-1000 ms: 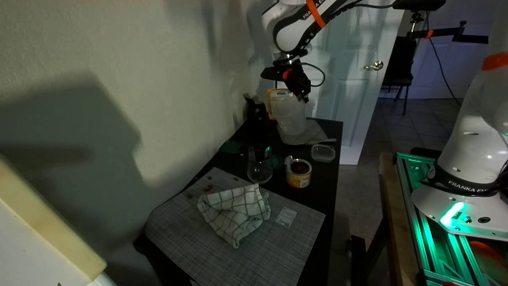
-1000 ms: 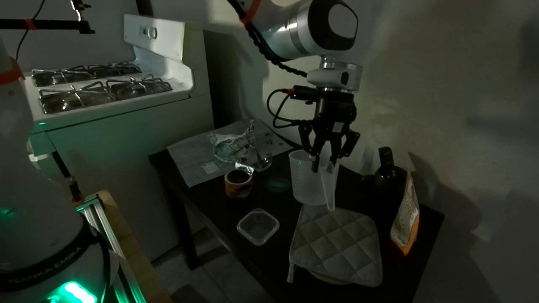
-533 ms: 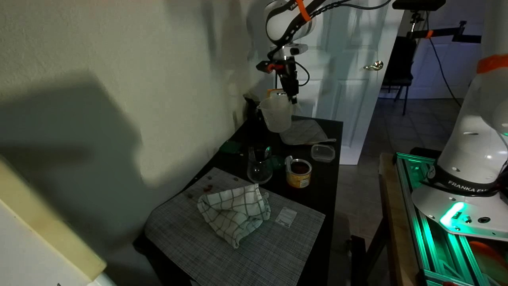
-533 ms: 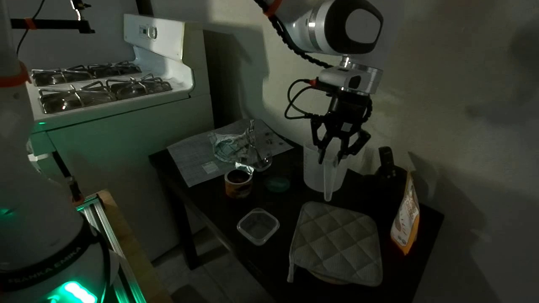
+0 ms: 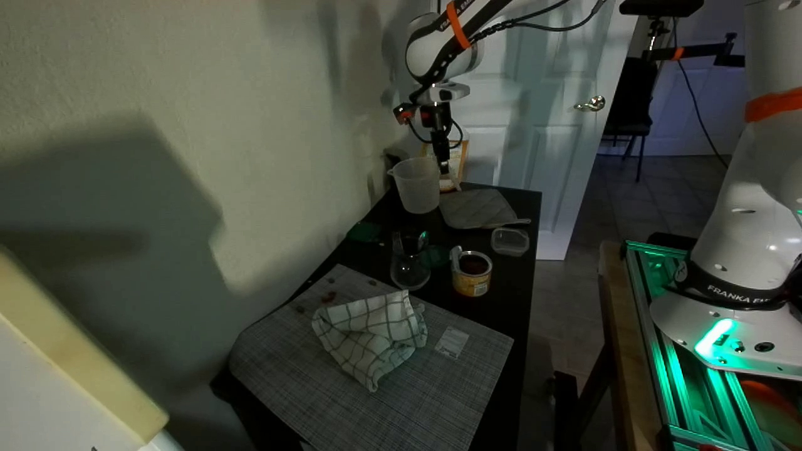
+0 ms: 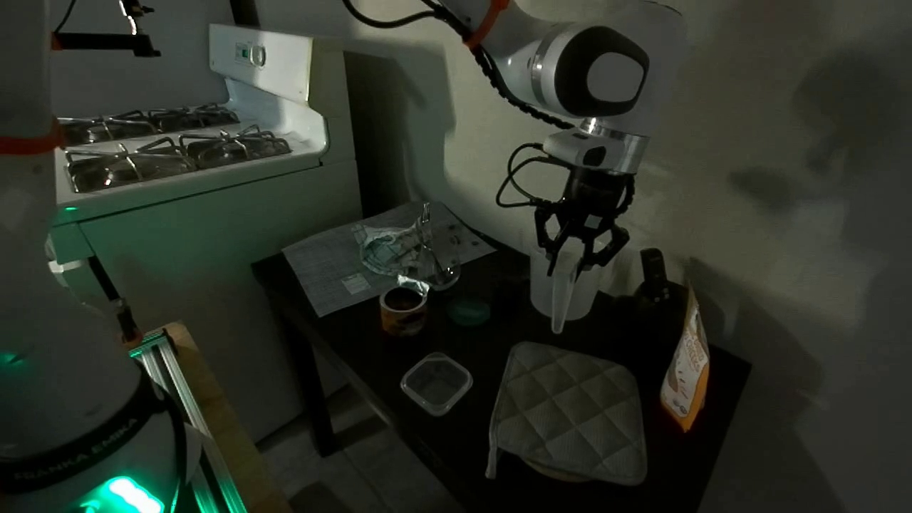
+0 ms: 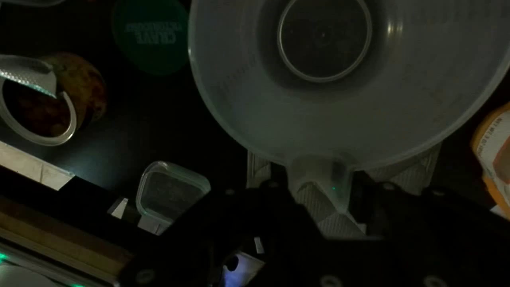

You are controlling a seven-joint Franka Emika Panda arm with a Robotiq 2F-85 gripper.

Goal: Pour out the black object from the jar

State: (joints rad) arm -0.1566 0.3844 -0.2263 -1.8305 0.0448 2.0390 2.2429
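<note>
Grey jar [image 5: 418,188] held by the claw [image 6: 565,271]; pour unconfirmed

Nearest, in an exterior view: quilted pad [image 6: 570,417], an orange-and-white pouch [image 6: 687,374] to its right, a clear tub [image 6: 437,383] to its left. Beyond the pad you have the jar, upright, mouth up; cannot tell whether its base touches the table [image 6: 488,349]. Fingers are drawn in until only the handle [image 6: 561,310] fits between them, gripping it. Grasp: done.

Wrist view down into the jar: no black object in the part that shows; its dark base is probably table seen through plastic. Judgement: either the pour is finished or the object sits out of sight; cannot tell which.

Far: placemat [image 6: 320,271], crumpled towel [image 6: 388,249] and dark bits [image 5: 328,296] too small to name, so no proof of pouring.

Remaining for you, as judged: if poured, set the jar down and release; if not, tilt it.
</note>
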